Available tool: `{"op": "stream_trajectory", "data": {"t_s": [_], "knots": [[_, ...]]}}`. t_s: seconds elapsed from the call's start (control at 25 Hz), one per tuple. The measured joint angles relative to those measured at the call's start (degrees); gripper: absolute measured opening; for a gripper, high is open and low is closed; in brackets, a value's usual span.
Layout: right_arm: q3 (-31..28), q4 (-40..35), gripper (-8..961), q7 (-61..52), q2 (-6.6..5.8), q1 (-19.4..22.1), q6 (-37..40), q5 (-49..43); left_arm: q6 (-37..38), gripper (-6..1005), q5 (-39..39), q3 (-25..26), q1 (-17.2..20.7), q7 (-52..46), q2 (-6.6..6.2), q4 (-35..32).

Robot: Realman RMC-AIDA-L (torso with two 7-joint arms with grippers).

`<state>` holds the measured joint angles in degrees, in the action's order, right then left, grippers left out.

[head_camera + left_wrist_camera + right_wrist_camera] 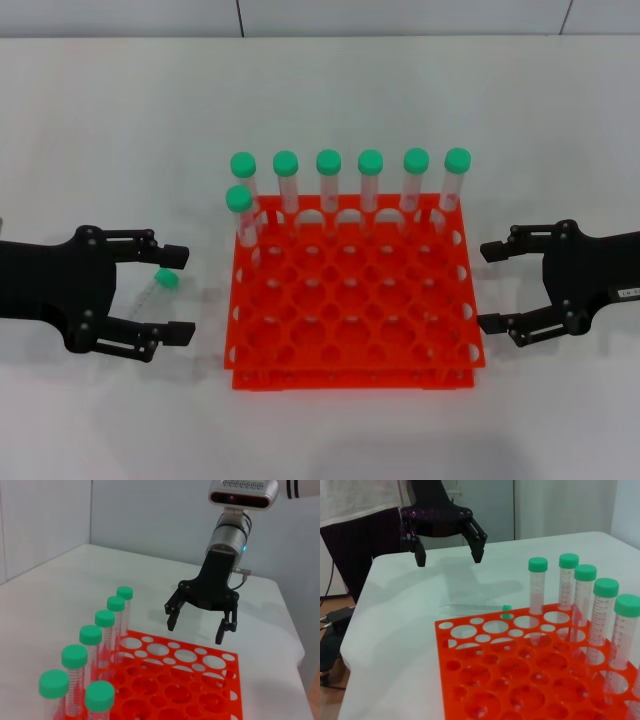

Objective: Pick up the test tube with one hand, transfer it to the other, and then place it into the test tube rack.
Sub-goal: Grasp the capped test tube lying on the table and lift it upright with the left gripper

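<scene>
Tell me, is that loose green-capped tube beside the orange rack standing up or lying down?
Lying down. The test tube rests flat on the table, outside the test tube rack, below the open fingers of the left end effector.

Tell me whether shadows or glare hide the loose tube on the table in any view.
Head view: the clear plastic green-capped tube lying below the fingers of the left black end effector nearly blends into the white table; only its cap stands out. Right wrist view: the tube reads clearly beside the orange-red plastic rack, with the end effector's soft shadow behind it. Left wrist view: not shown.

left gripper (pixel 181 294) jaws spread, right gripper (pixel 491 287) jaws spread
</scene>
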<state>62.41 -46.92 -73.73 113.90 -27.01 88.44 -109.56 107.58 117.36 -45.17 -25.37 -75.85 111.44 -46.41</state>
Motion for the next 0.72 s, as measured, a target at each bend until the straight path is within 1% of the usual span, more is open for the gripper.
{"op": "stream_trajectory", "data": {"t_s": [0.16,0.36,0.72], "knots": [[0.1,0.0,854,0.0,0.04,0.1,0.1,0.0,0.0,858,0.1,0.0,0.2,0.0,0.11,0.0],[0.2,0.1,854,0.0,0.41,0.1,0.0,-0.1,0.1,858,0.2,0.0,0.3,0.2,0.47,0.0],[0.3,0.1,854,0.1,0.53,0.1,0.0,-0.2,0.0,857,0.4,-0.4,0.1,0.0,0.88,0.3]]}}
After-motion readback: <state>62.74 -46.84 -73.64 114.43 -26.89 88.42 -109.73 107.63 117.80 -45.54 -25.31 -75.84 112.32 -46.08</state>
